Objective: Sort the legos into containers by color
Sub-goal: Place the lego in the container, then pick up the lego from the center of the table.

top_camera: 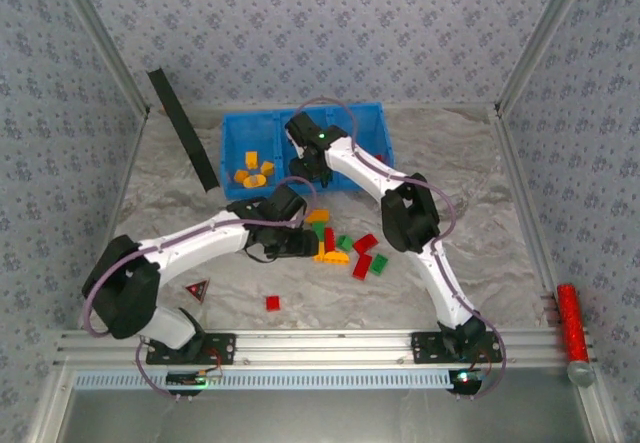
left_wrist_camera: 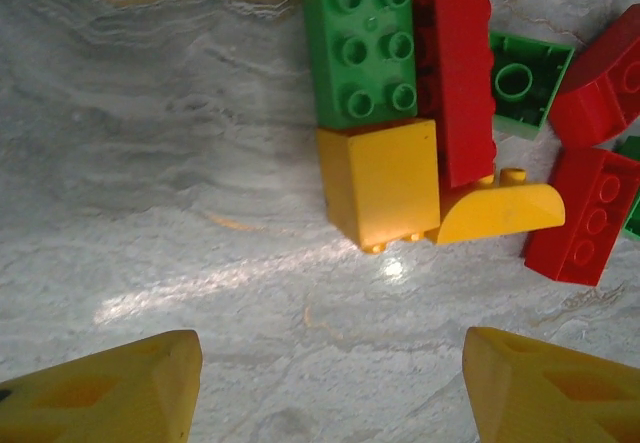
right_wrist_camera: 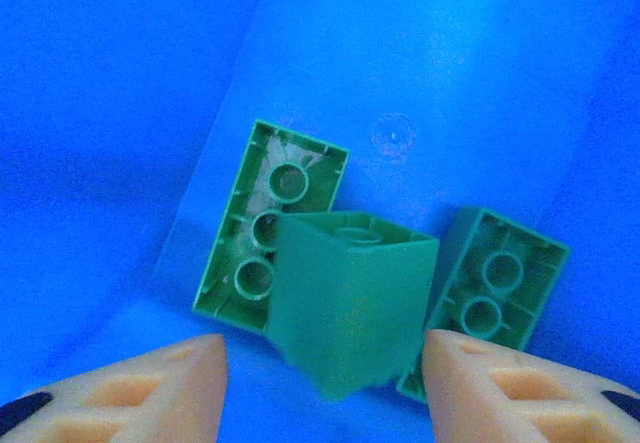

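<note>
**Progress:** sorting under way, judged not yet half done.

**Bin** (top_camera: pixel 365 133): blue, three compartments side by side, at the far side of the table (top_camera: pixel 480 203).
- Left compartment: four or so yellow bricks (top_camera: pixel 252 171).
- Middle compartment, as far as the top view tells: two green bricks (right_wrist_camera: pixel 270 228) lying hollow side up. Third green brick (right_wrist_camera: pixel 350 298) tilted and blurred above them, apparently dropping.
- Right compartment: mostly hidden behind the right arm (top_camera: pixel 375 171); contents not to be told.

**Left to sort:**
- Heap (top_camera: pixel 345 245) mid-table, mixed red, green and yellow, roughly ten pieces, touching or just beside one another.
- Lone red brick (top_camera: pixel 272 303) nearer the bases, well apart from the heap.

**Heap, close view:**
- Six-stud green brick (left_wrist_camera: pixel 360 43) flush against a long red brick (left_wrist_camera: pixel 455 83).
- Plain yellow block (left_wrist_camera: pixel 380 183) touching both.
- Curved yellow piece (left_wrist_camera: pixel 500 213) beside the block.
- Upturned green piece (left_wrist_camera: pixel 525 83) and further red ones to the right.
- Glossy hard plastic with square edges, judged light and easy to pinch across flat sides; the curved piece likelier to slip.

**Right gripper** (right_wrist_camera: pixel 320 393): over the bin, fingers (right_wrist_camera: pixel 150 383) parted, clasping nothing, third green brick loose between them.

**Left gripper** (left_wrist_camera: pixel 325 393): low over the table, just short of the yellow block, fingers spread wide, nothing between.
</note>
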`<control>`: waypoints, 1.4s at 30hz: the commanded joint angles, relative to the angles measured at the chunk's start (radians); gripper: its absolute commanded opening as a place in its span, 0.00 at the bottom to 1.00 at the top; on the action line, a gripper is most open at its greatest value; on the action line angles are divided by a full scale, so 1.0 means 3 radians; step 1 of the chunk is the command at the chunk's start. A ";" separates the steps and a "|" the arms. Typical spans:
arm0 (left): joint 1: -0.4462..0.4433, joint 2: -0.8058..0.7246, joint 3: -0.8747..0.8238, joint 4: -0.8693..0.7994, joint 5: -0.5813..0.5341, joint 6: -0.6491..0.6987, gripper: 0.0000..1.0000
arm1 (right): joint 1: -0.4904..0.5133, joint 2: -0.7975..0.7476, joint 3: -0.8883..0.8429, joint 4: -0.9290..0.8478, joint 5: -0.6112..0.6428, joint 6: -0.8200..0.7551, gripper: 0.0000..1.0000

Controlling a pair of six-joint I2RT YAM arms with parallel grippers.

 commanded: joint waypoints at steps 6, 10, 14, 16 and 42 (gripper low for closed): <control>-0.0125 0.0474 0.0349 0.0035 -0.0005 0.0109 0.69 | -0.0002 -0.0594 -0.0200 -0.0040 -0.0038 -0.0097 0.58; -0.0147 0.0667 0.0455 -0.0005 -0.0020 0.0138 0.69 | -0.0007 -0.0862 -0.0347 -0.0057 -0.0053 -0.0132 0.58; -0.0153 0.0803 0.0536 -0.0077 -0.0050 0.0175 0.70 | -0.0021 -0.1201 -0.0662 -0.0054 -0.0037 -0.0200 0.58; -0.0156 0.0880 0.0574 -0.0139 -0.0066 0.0208 0.69 | -0.0054 -0.1424 -0.0901 -0.0036 -0.0007 -0.0219 0.58; 0.0037 0.1053 0.0087 -0.0066 -0.0169 0.0244 0.56 | -0.0315 -0.3624 -0.3060 -0.0406 0.0323 0.0492 0.60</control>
